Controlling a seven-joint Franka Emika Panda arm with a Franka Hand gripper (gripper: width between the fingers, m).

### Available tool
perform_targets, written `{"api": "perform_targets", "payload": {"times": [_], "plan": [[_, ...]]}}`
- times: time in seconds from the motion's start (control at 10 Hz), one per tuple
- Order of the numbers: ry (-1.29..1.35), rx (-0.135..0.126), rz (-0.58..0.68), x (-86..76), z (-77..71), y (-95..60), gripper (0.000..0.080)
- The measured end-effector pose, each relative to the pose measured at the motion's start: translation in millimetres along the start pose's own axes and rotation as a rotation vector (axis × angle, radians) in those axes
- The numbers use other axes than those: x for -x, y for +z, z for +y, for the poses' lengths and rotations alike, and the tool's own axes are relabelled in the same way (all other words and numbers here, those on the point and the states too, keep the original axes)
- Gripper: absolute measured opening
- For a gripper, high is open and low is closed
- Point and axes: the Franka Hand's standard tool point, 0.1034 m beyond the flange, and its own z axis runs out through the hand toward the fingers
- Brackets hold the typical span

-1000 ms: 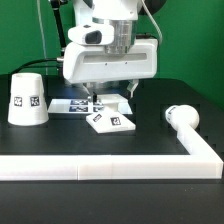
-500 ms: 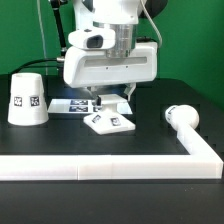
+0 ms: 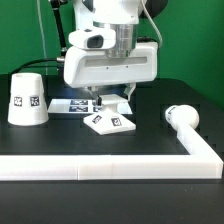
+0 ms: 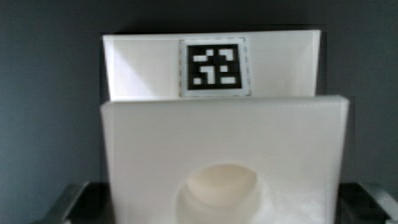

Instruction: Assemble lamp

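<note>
The lamp's flat square base (image 3: 111, 122) lies on the black table, tilted diamond-wise, with tags on top. My gripper (image 3: 110, 101) hangs straight over it, closed on it, with the fingers low around its far part. In the wrist view the base (image 4: 214, 120) fills the picture, with its tag (image 4: 215, 67) and round socket (image 4: 226, 190) showing. A dark fingertip (image 4: 71, 203) stands at each side of it and touches it. The cone shade (image 3: 25, 97) stands at the exterior view's left. The round bulb (image 3: 183, 115) lies at the exterior view's right.
The marker board (image 3: 68, 104) lies flat behind the base, partly under the gripper. A low white wall (image 3: 110, 163) runs along the table's front and turns back at the exterior view's right, just by the bulb.
My gripper has come down slightly toward the base over the last second. The base has turned slightly; the shade and bulb have not moved.
</note>
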Motion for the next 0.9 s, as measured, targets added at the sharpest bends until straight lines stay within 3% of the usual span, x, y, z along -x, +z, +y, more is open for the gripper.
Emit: {"api": "perform_targets", "payload": {"times": [0.2, 0.9], "plan": [[-0.009, 0.000, 0.007, -10.4, -1.2, -0.5, 0.0534], [-0.051, 0.015, 0.115, -94.4, 10.0, -5.5, 0.0534]]}}
